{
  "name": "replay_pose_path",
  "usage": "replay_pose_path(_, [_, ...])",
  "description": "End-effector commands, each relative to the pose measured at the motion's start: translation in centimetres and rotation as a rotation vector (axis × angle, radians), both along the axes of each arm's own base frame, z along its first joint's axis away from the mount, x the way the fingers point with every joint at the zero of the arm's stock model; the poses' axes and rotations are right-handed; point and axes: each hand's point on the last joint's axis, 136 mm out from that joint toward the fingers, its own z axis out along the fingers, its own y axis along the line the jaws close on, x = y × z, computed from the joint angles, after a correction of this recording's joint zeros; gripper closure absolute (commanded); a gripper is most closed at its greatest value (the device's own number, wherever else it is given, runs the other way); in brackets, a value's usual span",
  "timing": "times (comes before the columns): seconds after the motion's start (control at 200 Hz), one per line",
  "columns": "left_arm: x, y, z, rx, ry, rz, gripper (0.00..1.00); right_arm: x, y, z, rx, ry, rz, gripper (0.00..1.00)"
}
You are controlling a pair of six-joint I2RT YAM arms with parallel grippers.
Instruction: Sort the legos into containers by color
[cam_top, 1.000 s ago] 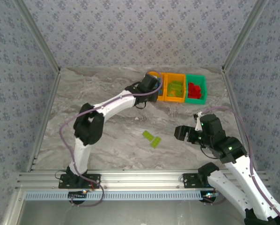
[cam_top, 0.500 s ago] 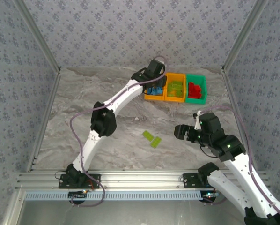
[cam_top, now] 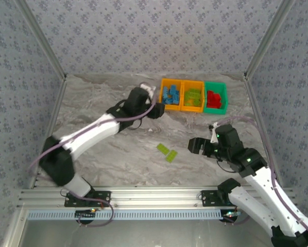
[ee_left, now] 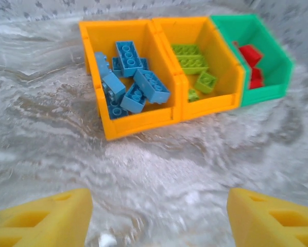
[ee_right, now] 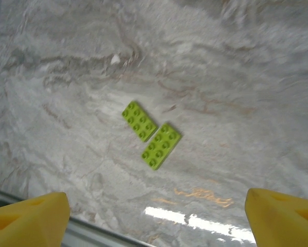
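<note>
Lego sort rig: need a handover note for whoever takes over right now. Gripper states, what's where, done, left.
Left gripper: open, empty, well above the table, facing the bins.
Right gripper: open, empty, above the two loose green bricks.
Bins: blue bricks in the left orange bin, binned green bricks in the middle orange bin, red bricks in the green bin.
Done: every blue and red brick in sight is binned.
Left: the two loose green bricks lie flat, close together; they go in the middle orange bin.

Bare table (cam_top: 118, 154) surrounds the two lime bricks (cam_top: 167, 152); bins (cam_top: 192, 81) stand side by side.
</note>
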Motion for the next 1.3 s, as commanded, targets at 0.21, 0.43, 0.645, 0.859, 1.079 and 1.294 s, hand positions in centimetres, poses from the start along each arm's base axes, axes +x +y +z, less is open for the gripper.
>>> replay_pose_path(0.21, [-15.6, 5.4, -3.6, 0.273, 0.062, -0.131, 0.17, -1.5, 6.3, -7.8, -0.149, 0.142, 0.036, 0.08])
replay_pose_path(0.43, [-21.0, 5.9, -7.9, 0.247, 0.161, -0.191, 0.02, 0.4, 9.3, -11.5, -0.384, 0.149, 0.035, 0.04])
replay_pose_path(0.645, [-22.9, 6.9, -9.8, 0.238, 0.195, -0.191, 0.01, 2.2, 10.3, -12.9, -0.450, 0.120, 0.026, 0.06])
replay_pose_path(0.859, [-22.9, 7.2, -8.9, 0.170, 0.170, -0.189, 0.01, 3.2, 9.6, -15.7, -0.458, 0.150, -0.028, 0.17])
replay_pose_path(1.079, [-23.0, 6.9, -9.8, 0.213, 0.186, -0.198, 0.01, 3.3, 8.9, -17.5, -0.460, 0.180, -0.092, 0.31])
replay_pose_path(1.294, [-23.0, 6.8, -10.3, 0.220, 0.197, -0.190, 0.01, 1.3, 6.0, -18.5, -0.496, 0.224, -0.156, 0.45])
